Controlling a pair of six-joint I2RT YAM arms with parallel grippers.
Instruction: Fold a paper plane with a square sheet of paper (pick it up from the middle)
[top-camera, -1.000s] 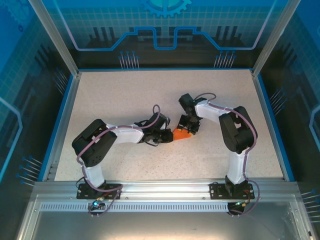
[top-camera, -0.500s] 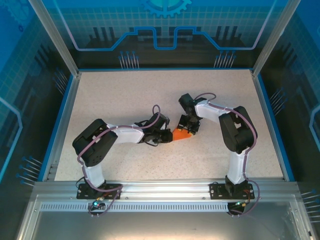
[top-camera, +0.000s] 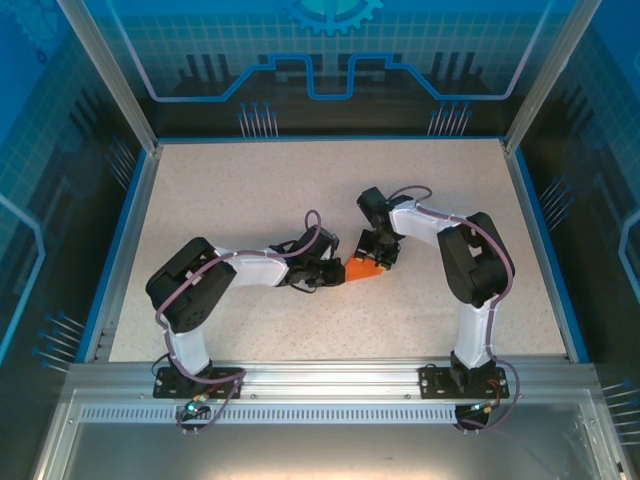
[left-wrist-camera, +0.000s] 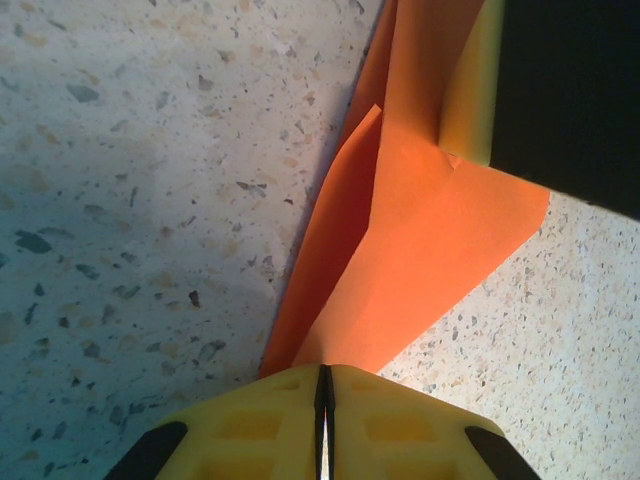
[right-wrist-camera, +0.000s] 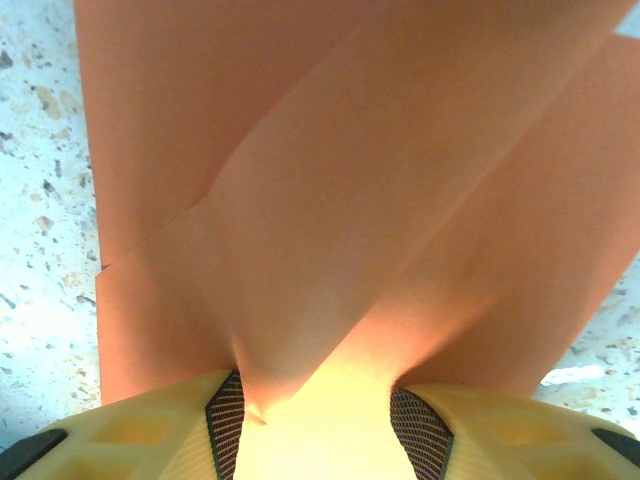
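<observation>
The orange paper (top-camera: 362, 272) lies folded into a narrow pointed shape at the table's centre, between my two grippers. In the left wrist view the paper (left-wrist-camera: 420, 230) shows layered flaps, and its narrow end runs into my left gripper (left-wrist-camera: 323, 375), whose yellow jaws are shut on it. My left gripper (top-camera: 335, 272) sits at the paper's left end. My right gripper (top-camera: 378, 258) comes down on the paper from behind; one of its yellow fingers (left-wrist-camera: 470, 90) rests on the sheet. In the right wrist view the paper (right-wrist-camera: 350, 200) spreads across the open right gripper (right-wrist-camera: 320, 400), bulging into the gap.
The speckled table (top-camera: 250, 190) is bordered by a blue rim (top-camera: 125, 250) and metal frame posts. Both arm bases (top-camera: 195, 380) stand at the near edge.
</observation>
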